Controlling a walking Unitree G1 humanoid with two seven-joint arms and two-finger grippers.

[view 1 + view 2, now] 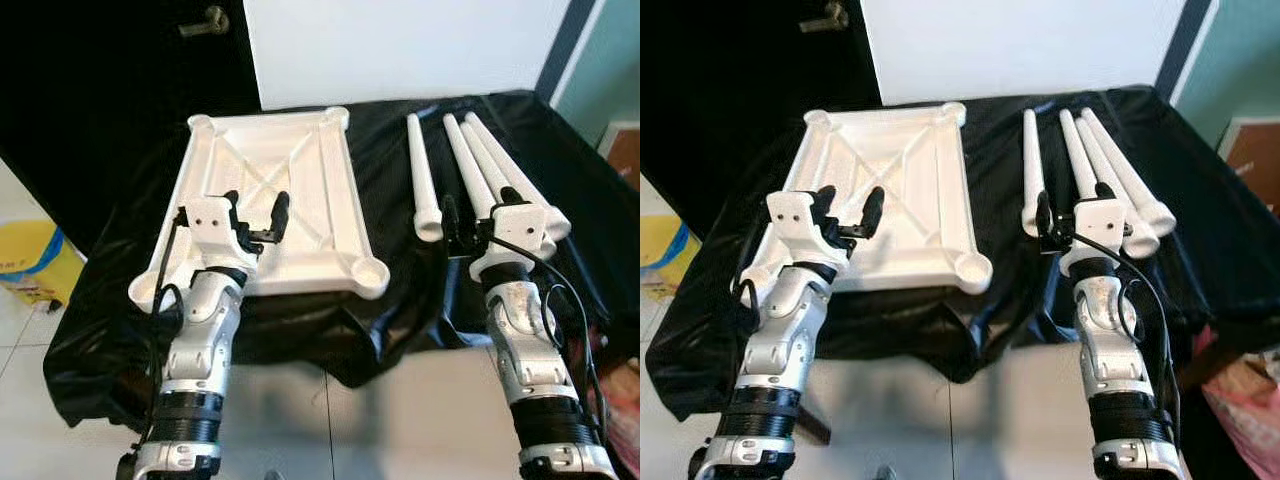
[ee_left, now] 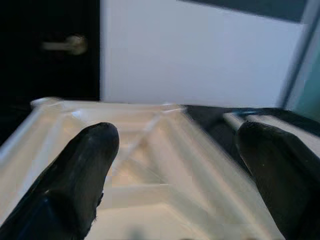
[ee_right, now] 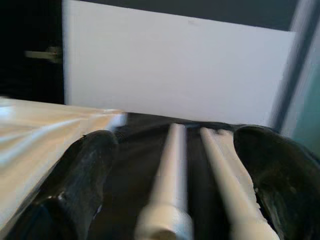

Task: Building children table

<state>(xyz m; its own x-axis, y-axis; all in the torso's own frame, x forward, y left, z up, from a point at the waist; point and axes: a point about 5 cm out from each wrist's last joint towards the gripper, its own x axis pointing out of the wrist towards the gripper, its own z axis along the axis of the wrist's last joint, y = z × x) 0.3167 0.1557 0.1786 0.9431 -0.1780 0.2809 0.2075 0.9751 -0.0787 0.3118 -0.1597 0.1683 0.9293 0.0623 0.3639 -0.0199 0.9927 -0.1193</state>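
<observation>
Fingers spread wide on both the left gripper point(image 1: 257, 212) and right gripper point(image 1: 1072, 208); 4 legs point(image 1: 470, 165) look light, stiff, slippery, best clasped mid-shaft.

Upturned white tabletop point(image 1: 300, 170) beside four legs point(image 1: 470, 170)

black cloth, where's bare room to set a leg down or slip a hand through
The barest patch of black cloth is to the right of the legs. Another runs along the front edge between both arms. The leg area is crowded: four legs lie close together, with the open right end effector at their near ends.
</observation>
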